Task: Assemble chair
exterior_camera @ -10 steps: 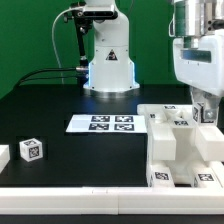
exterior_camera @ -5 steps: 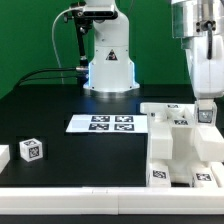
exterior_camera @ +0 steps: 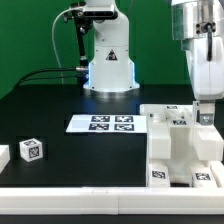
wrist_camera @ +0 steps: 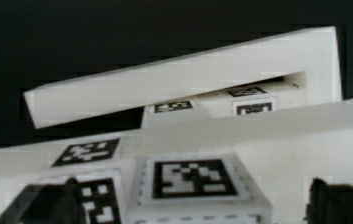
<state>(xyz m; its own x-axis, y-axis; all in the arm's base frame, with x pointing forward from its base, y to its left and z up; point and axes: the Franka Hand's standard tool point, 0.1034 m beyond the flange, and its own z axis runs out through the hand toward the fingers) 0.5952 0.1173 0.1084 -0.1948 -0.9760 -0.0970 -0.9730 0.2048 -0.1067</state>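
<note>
Fingers (wrist_camera: 50, 203) spread wide astride a small tagged part of the chair (exterior_camera: 180, 145), holding nothing.

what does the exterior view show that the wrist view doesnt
Only the exterior view: the marker board, a small tagged cube at that view's left, a white piece cut by the edge, and the robot base. Only the wrist view: close-up tags on the chair's upper faces, seen between the end effector's dark fingertips. Both: the stepped white chair assembly under the end effector.
</note>
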